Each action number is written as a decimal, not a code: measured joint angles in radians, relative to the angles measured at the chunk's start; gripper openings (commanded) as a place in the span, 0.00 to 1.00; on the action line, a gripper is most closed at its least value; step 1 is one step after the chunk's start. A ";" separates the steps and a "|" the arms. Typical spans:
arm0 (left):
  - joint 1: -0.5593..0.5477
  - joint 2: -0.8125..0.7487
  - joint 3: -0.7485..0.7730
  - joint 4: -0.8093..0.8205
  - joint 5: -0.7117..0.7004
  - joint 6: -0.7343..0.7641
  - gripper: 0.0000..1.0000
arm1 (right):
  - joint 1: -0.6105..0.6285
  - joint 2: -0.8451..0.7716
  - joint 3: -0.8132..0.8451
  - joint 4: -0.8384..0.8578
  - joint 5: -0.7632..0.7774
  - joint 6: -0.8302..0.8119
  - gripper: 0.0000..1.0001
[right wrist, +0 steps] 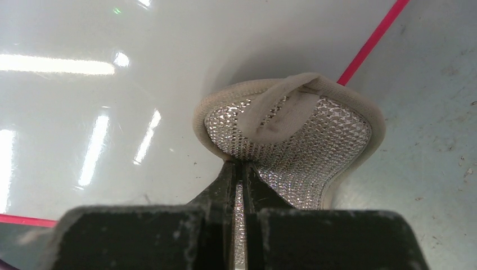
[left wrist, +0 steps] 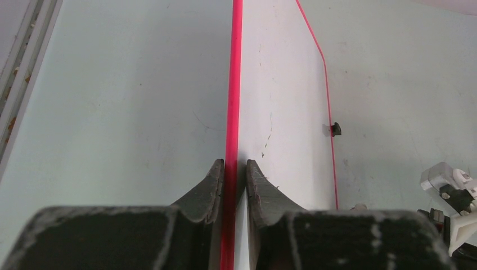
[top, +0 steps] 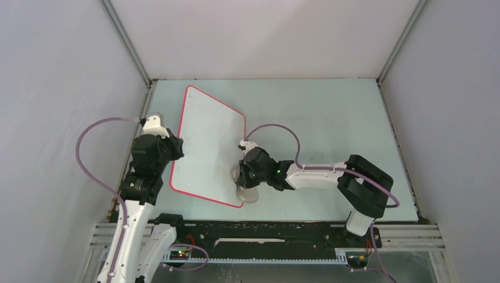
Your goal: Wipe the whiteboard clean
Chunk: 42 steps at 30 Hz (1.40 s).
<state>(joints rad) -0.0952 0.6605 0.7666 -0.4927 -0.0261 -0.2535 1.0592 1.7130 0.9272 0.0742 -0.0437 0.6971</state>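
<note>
Setting: robotics lab test cell | Walls: plain white panels [top: 265, 35] in aluminium framing [top: 127, 41] enclosed a pale table [top: 330, 112] | Rig: a left arm [top: 147, 162] and a right arm [top: 330, 174] stood bolted to a black base plate [top: 265, 233] at the near edge | Wiring: purple cables [top: 78, 144] looped off both arms

The whiteboard [top: 206, 141] is a large white rectangle with rounded corners and a thin red-pink rim [left wrist: 233, 84]. It lies skewed on the left half of the pale bench [top: 330, 118]. Its glossy face looks plain white apart from a few faint specks. A small black clip [left wrist: 336, 129] sits on its right edge. The left tool [left wrist: 235, 169] pinches its left rim.
</note>
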 measured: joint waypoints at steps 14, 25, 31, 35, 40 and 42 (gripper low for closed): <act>0.000 -0.001 0.000 0.002 -0.003 0.000 0.00 | 0.150 0.166 0.636 -0.179 -0.061 -0.117 0.00; 0.001 -0.002 -0.001 -0.003 -0.020 0.003 0.00 | 0.105 0.257 0.744 -0.141 -0.254 0.011 0.00; 0.001 -0.002 -0.002 -0.004 -0.019 0.002 0.00 | 0.016 0.217 0.573 0.004 -0.259 0.055 0.00; 0.000 -0.002 -0.002 -0.004 -0.013 0.001 0.00 | -0.087 0.216 0.507 0.026 -0.201 0.054 0.00; 0.000 -0.002 -0.002 -0.003 -0.007 0.001 0.00 | -0.155 0.259 0.521 0.004 -0.138 0.044 0.00; 0.000 0.000 -0.002 -0.004 -0.012 0.001 0.00 | -0.150 0.282 0.562 -0.026 -0.132 0.035 0.00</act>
<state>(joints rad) -0.0952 0.6609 0.7647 -0.4969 -0.0383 -0.2527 0.9096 1.9949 1.4891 0.0483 -0.1761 0.7319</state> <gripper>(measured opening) 0.186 0.018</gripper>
